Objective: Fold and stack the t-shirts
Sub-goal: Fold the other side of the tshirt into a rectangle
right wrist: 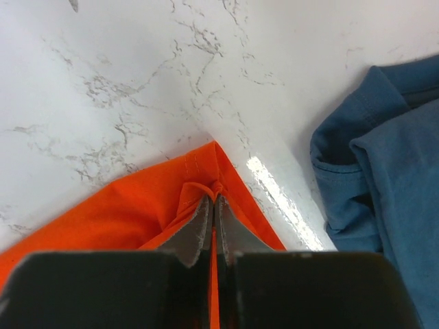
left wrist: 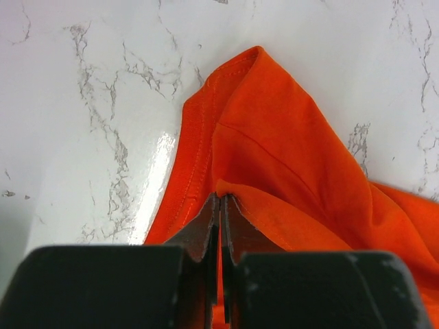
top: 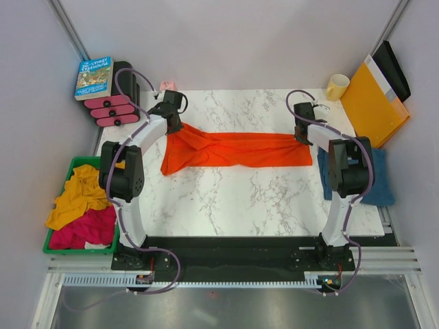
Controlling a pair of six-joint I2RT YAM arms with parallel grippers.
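A bright orange-red t-shirt lies stretched in a long band across the back half of the marble table. My left gripper is shut on its left end, a pinch of cloth showing between the jaws. My right gripper is shut on the right end, near a hemmed corner. A dark denim-blue t-shirt lies folded at the table's right edge, also in the right wrist view.
A green bin of yellow and pink clothes stands at the left. A book and a small black drawer unit with pink fronts sit at the back left. A yellow mug and an orange-yellow envelope stand at the back right.
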